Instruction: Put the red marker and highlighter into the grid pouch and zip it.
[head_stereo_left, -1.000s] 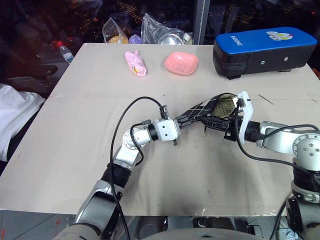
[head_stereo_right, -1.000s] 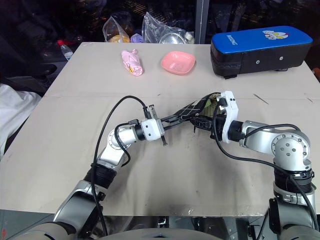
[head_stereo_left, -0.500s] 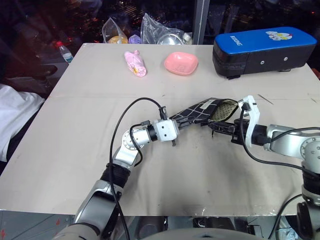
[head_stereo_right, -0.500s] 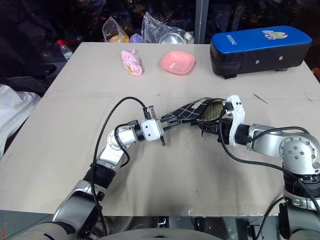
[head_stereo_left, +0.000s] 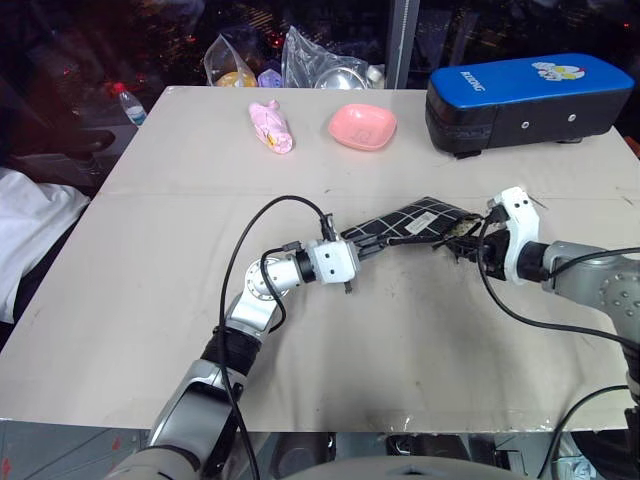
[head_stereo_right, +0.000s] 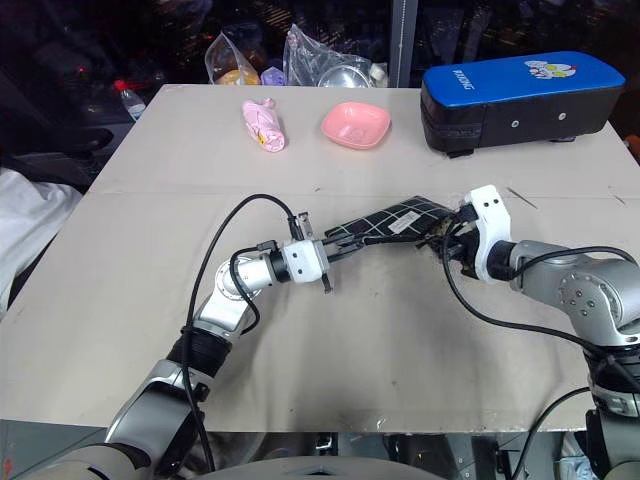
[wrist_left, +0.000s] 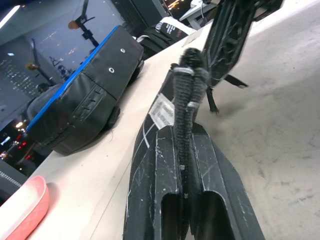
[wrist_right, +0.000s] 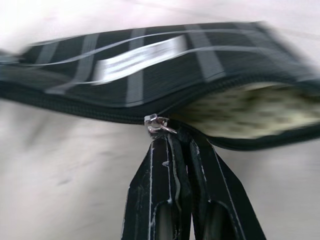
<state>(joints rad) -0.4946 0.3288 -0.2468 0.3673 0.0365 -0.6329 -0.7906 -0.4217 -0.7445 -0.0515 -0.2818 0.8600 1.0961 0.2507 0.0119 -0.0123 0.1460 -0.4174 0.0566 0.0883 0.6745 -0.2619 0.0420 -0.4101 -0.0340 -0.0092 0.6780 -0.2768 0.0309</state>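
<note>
Beige board, that's your desk (head_stereo_left: 150, 300), wide and mostly bare around both sets of fingers. Well beyond your right fingers, at the far edge, sits the big blue and black padded case (head_stereo_left: 530, 100). Far past your left fingers you've got the pink bowl (head_stereo_left: 363, 126), and beside it a small pink toy (head_stereo_left: 271, 127), with clear plastic bags (head_stereo_left: 300, 60) just off the desk behind them.

Now the grid pouch (head_stereo_left: 410, 222): it's stretched between your two sets of fingers, held up off the desk, black fabric with white lines and a little white label facing up. Your left fingers (wrist_left: 182, 170) are pressed together on the pouch's closed end, pinching the seam edge-on; that grip looks solid. Your right fingers (wrist_right: 177, 150) are squeezed tight at the zipper, tips right under the metal zipper slider (wrist_right: 156, 123), holding what looks like the pull. On one side of the slider the teeth are joined; on the other the mouth gapes and you can see the pale dotted lining (wrist_right: 260, 107). So the pouch is only partly zipped.

The red marker and the highlighter: you can't make out either one, and the open mouth shows lining alone.
</note>
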